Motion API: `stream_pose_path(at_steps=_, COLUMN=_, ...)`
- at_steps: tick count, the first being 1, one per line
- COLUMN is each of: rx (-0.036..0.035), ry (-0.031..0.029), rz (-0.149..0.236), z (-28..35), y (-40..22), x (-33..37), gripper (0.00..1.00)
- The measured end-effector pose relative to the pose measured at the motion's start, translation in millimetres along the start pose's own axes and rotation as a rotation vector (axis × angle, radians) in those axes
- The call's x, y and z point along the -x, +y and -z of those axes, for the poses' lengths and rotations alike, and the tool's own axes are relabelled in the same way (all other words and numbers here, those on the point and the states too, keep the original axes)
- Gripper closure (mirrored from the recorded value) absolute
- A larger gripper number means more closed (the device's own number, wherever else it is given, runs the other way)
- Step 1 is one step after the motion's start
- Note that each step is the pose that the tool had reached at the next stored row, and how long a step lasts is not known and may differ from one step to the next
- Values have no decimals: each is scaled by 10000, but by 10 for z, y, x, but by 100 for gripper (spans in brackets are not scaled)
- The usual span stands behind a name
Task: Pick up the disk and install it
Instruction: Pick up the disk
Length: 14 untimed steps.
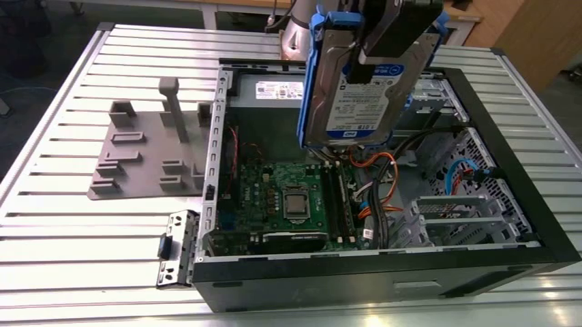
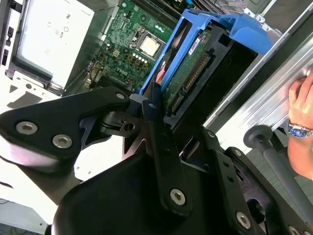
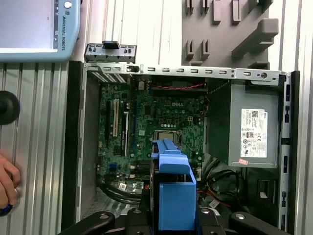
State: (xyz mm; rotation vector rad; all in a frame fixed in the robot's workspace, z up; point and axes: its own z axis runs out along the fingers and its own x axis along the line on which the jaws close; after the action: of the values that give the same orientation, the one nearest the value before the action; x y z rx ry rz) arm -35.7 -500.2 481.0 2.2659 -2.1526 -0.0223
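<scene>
The flat rectangular silver hard drive (image 1: 320, 116) carries a white-and-blue label (image 1: 359, 102); its fine print cannot be made out. The large grey metal power supply box (image 3: 239, 127) bears a white sticker (image 3: 254, 132) of small symbols. White lettering marks the green motherboard (image 3: 166, 105).

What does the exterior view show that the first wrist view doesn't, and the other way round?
Exterior view: the disk, white-and-blue label outward, upright above the open computer case. First wrist view: a person's hand and a blue-edged screen beside the case. Both: the disk's blue caddy, the green motherboard, the grey power supply and the grey fixture plate.
</scene>
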Motion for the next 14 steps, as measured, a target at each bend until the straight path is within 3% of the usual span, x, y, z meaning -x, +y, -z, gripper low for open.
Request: stream_pose_path(at_steps=14, rx=1, ry=21, rz=-1, z=-2, y=2, x=-99, gripper=64)
